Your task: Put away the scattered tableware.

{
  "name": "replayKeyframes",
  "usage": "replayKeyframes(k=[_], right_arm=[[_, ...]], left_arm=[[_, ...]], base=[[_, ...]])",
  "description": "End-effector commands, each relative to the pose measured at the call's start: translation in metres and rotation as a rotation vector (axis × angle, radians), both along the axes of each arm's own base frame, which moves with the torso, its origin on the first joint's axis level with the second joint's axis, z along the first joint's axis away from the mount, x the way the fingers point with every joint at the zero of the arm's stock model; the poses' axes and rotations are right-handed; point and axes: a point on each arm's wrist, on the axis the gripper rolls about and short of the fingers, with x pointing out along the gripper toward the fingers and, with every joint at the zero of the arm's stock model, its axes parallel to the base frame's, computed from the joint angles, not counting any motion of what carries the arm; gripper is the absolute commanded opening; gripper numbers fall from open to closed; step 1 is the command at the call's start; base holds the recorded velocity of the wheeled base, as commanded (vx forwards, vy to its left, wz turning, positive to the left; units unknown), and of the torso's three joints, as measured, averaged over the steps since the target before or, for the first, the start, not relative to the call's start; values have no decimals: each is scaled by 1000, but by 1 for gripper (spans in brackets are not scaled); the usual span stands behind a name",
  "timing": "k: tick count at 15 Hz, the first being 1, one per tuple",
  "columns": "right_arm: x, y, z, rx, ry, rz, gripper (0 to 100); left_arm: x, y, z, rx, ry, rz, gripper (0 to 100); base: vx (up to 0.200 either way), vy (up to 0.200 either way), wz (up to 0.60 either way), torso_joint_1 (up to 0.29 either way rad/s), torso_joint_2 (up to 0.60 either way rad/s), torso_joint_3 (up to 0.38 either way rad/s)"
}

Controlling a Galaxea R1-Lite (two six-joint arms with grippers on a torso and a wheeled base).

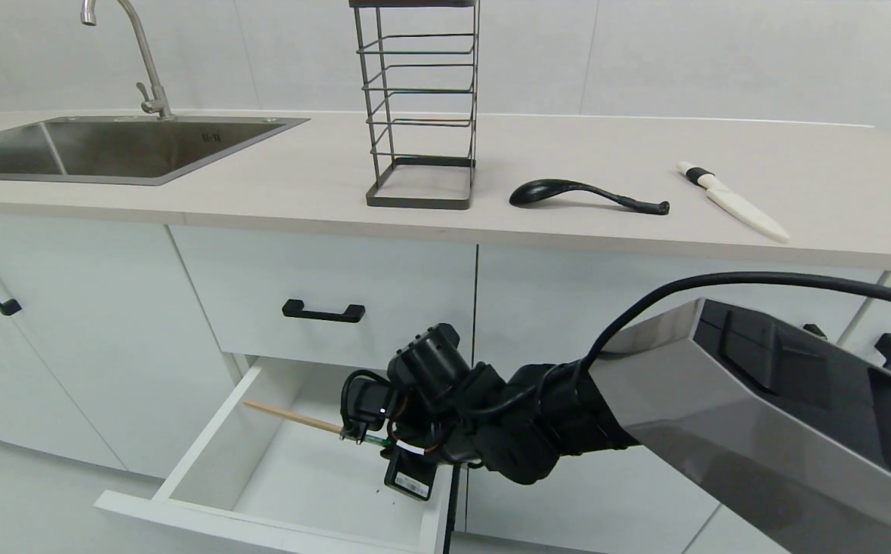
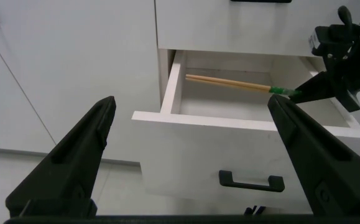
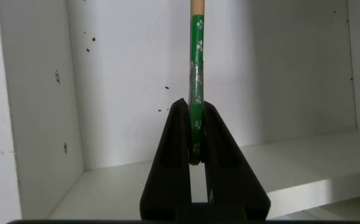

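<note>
Chopsticks (image 1: 291, 418): green end clamped by right gripper (image 3: 196, 109), held inside open drawer (image 1: 207, 438) near its right side, seemingly for release; left gripper (image 2: 192, 106) spread, empty.

i'm working in a kitchen: a stainless steel sink (image 1: 68, 179) with a curved chrome tap (image 1: 141, 54) is set in a long pale beige countertop (image 1: 276, 177). below are flat white cabinet fronts (image 1: 84, 323) with black bar handles (image 1: 323, 312), behind is a white tiled wall (image 1: 684, 54), and a black ladle (image 1: 538, 192) and white-bladed knife (image 1: 734, 202) lie on top.
</note>
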Motion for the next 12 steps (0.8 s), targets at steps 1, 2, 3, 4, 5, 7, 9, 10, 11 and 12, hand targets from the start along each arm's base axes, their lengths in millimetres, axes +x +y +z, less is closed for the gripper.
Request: replayKeyframes(k=[1,2,3,4,5,7,9,10,11,12], right_arm=[[3,2,-7,-6,5,-1,0],[5,4,-10,-11,9,-3,0],[6,4,-12,-13,12,-5,0],[7,5,-14,-14,13,-7,0],[9,6,-16,-14,13,-8,0],[11,7,-20,-16,13,-9,0],[12,9,-23,-16,14,-10,0],[13,10,-24,-13,15,-13,0],[14,11,-24,-12,14,-13,0],[16,13,-26,-15,17,-13,0]], left_arm=[[0,0,0,0,3,0,100],[0,0,0,0,1,0,100],[0,0,0,0,1,0,100],[0,0,0,0,3,0,100],[0,0,0,0,1,0,100],[0,0,0,0,1,0,100],[0,0,0,0,1,0,100],[0,0,0,0,1,0,100],[0,0,0,0,1,0,100],[0,0,0,0,3,0,100]], base=[[0,0,0,0,0,0],[0,0,0,0,0,0],[0,0,0,0,0,0],[0,0,0,0,0,0],[0,0,0,0,0,0],[0,0,0,0,0,0],[0,0,0,0,0,0],[0,0,0,0,0,0],[0,0,0,0,0,0],[0,0,0,0,0,0]])
